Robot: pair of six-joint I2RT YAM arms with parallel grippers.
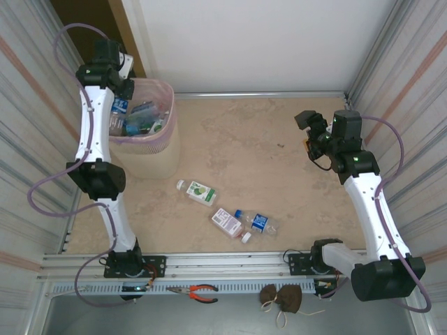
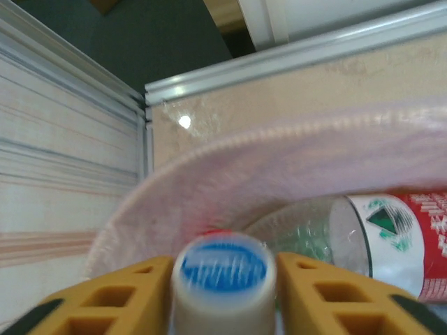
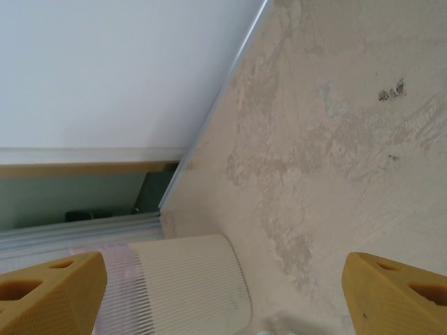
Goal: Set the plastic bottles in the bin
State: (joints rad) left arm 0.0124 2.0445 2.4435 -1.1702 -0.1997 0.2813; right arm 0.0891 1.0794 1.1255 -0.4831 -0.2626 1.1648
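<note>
The beige bin (image 1: 162,153) with its pink liner (image 2: 293,164) stands at the back left, with several plastic bottles inside. My left gripper (image 2: 223,279) hangs over its mouth. A blue-capped bottle (image 2: 223,269) sits between the yellow fingers (image 2: 119,296); its cap and the fingers both look blurred, and the jaws stand slightly parted. A red-labelled bottle (image 2: 398,241) lies in the bin below. Three bottles lie on the table: green-labelled (image 1: 198,192), pink-labelled (image 1: 227,222) and blue-labelled (image 1: 257,222). My right gripper (image 1: 311,127) (image 3: 223,293) is open and empty, raised at the right.
Corrugated walls close in on both sides (image 1: 28,105) (image 1: 419,84). Orange pliers (image 1: 199,292) and brown pouches (image 1: 283,299) lie on the front ledge below the rail. The bin's ribbed side (image 3: 188,279) appears low in the right wrist view.
</note>
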